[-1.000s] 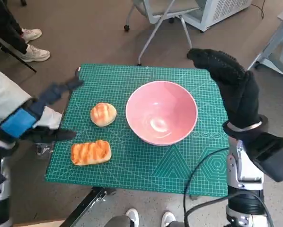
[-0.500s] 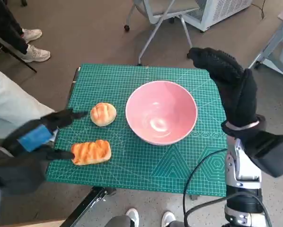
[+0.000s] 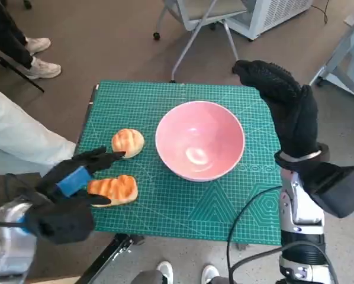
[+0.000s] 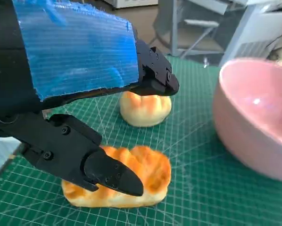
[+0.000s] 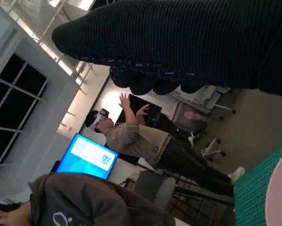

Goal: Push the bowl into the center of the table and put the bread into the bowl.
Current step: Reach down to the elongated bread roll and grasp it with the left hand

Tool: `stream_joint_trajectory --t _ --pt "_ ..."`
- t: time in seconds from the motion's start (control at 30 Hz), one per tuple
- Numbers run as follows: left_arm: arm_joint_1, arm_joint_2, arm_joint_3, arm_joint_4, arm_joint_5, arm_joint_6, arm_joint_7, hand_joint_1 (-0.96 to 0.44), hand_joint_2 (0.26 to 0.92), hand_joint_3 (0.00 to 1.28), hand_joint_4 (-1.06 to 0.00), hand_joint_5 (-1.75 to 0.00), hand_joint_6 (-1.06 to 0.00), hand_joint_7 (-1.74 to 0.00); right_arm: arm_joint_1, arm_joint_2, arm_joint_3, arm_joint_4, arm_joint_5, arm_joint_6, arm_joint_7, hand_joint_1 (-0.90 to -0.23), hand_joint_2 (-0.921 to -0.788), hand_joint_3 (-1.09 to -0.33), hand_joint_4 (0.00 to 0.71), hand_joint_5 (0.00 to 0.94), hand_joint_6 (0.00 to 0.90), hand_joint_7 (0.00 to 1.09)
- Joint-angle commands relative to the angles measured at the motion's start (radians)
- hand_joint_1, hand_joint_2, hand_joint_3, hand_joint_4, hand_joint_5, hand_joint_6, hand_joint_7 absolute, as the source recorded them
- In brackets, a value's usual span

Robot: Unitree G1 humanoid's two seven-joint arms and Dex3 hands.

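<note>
The pink bowl (image 3: 200, 139) stands empty on the green mat (image 3: 183, 195), a little right of the middle; its wall (image 4: 254, 117) shows in the left wrist view. A long toasted bread (image 3: 113, 189) (image 4: 120, 176) lies near the mat's front left. A round bun (image 3: 128, 142) (image 4: 145, 107) lies behind it. My left hand (image 3: 76, 177) hovers open over the long bread, fingers (image 4: 103, 169) spread above it. My right hand (image 3: 286, 106) is raised beside the bowl's right rim, fingers apart, holding nothing.
A person's pale trouser leg shows at the left of the table. A chair (image 3: 206, 18) and a white unit (image 3: 272, 12) stand behind the table. Feet (image 3: 44, 68) show at the far left. A person with raised hands (image 5: 131, 136) appears in the right wrist view.
My left hand has come down and to the right, from beside the table's left edge to over the long bread. The right hand and bowl stayed put.
</note>
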Motion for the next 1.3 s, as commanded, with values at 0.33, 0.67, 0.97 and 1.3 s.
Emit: stream_joint_trajectory --t 0.33,0.67,0.97,1.3 --pt "-0.057 -0.073 -0.138 0.104 0.147 0.087 0.055 -0.26 0.794 0.00 -0.32 0.00 -0.42 -0.01 0.004 -0.006 0.003 0.012 0.005 0.001 0.017 -0.703 -0.921 -0.720 0.202 0.000 -0.001 0.64" --pt "-0.071 -0.099 -0.186 0.160 0.190 0.119 0.063 0.06 0.835 0.02 -0.54 -0.06 -0.59 -0.07 0.003 -0.008 0.001 0.009 0.015 0.010 0.020 -0.703 -0.921 -0.722 0.201 0.000 -0.001 0.64" --pt "-0.052 -0.051 -0.168 0.148 0.184 0.061 0.065 0.02 0.913 0.10 -0.69 -1.08 -0.58 -0.98 0.007 -0.007 0.000 0.003 0.019 0.016 0.019 -0.707 -0.921 -0.723 0.200 0.000 -0.001 0.64" --pt "0.008 -0.022 -0.042 -0.015 0.082 -0.001 0.051 0.00 0.907 0.07 -0.73 -1.22 -0.64 -1.04 0.003 -0.004 -0.002 0.017 0.025 0.012 0.018 -0.709 -0.921 -0.723 0.200 0.000 -0.001 0.64"
